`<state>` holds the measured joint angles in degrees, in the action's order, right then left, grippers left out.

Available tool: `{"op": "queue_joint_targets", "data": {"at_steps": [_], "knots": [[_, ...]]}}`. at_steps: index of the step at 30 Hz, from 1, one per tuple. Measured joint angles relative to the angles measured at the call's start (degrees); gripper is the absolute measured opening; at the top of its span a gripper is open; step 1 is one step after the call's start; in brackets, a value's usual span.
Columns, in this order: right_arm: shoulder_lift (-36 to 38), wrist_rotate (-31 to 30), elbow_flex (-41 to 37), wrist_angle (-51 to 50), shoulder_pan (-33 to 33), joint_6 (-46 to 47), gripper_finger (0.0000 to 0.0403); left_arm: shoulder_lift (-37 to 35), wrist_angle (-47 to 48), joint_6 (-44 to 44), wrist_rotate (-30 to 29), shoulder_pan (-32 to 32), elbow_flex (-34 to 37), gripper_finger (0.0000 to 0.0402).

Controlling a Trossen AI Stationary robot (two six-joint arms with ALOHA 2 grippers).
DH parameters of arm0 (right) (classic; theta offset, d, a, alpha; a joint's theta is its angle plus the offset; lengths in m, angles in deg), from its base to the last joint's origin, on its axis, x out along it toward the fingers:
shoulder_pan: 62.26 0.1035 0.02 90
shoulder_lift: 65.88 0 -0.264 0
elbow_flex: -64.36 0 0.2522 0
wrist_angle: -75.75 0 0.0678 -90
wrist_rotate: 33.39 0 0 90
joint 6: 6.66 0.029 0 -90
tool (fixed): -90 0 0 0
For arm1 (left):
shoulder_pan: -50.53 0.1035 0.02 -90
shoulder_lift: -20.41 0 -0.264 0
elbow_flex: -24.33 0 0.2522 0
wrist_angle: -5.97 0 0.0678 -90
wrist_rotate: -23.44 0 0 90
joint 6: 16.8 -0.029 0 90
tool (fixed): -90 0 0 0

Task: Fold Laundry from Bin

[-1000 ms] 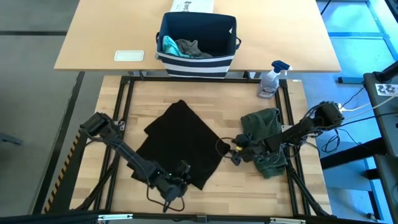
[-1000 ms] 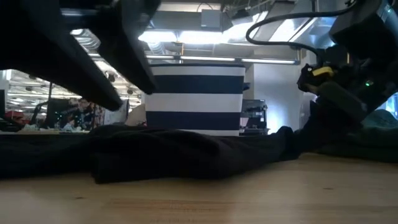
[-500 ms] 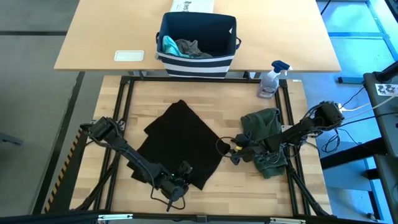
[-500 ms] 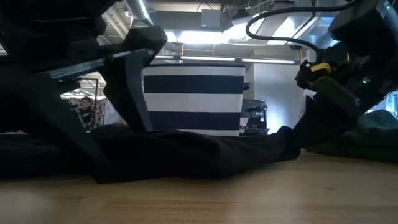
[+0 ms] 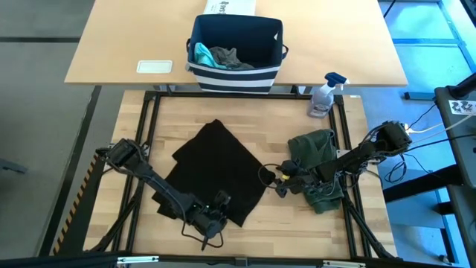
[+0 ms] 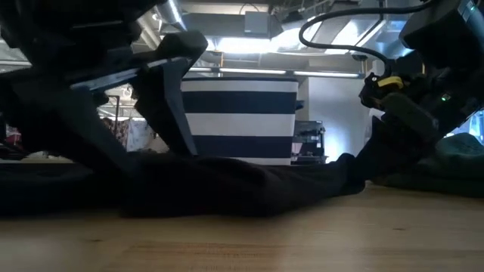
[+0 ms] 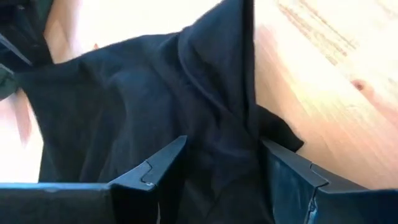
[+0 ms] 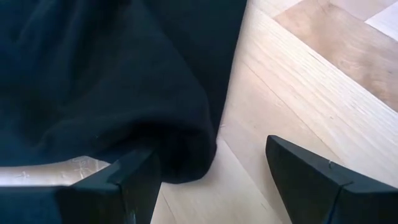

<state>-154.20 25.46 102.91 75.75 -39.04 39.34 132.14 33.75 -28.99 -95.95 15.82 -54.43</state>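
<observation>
On table centre: black T-shirt (image 5: 216,173) lies diagonal | left fingers (image 7: 163,163) straddle its near corner | right fingers (image 8: 305,180) wide.

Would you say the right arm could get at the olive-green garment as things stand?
Probably yes: the olive-green garment lies right under that arm, nothing covers it, and the right gripper sits open just beside it at the black T-shirt's edge.

In the low view the left arm (image 6: 113,98) blocks only the left edge of the striped bin (image 6: 242,117), whose contents stay unseen there, and the black T-shirt (image 7: 155,112) runs off the left wrist view's edges on top of blurred wood.
</observation>
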Motion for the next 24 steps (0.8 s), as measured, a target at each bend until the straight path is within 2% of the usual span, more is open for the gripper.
{"op": "queue_joint_targets", "data": {"at_steps": [9, 24], "knots": [[0.02, 0.29, 0.0, 0.13, 0.0, 0.0, 0.0276, -2.05, 0.51, 0.07, 1.74, 0.24, 0.0, 0.0185], [0.04, -0.63, 0.0, 0.39, 0.0, -0.76, 0.0275, -1.95, 3.15, 2.49, -0.07, 0.33, 0.0, 0.0177]]}}
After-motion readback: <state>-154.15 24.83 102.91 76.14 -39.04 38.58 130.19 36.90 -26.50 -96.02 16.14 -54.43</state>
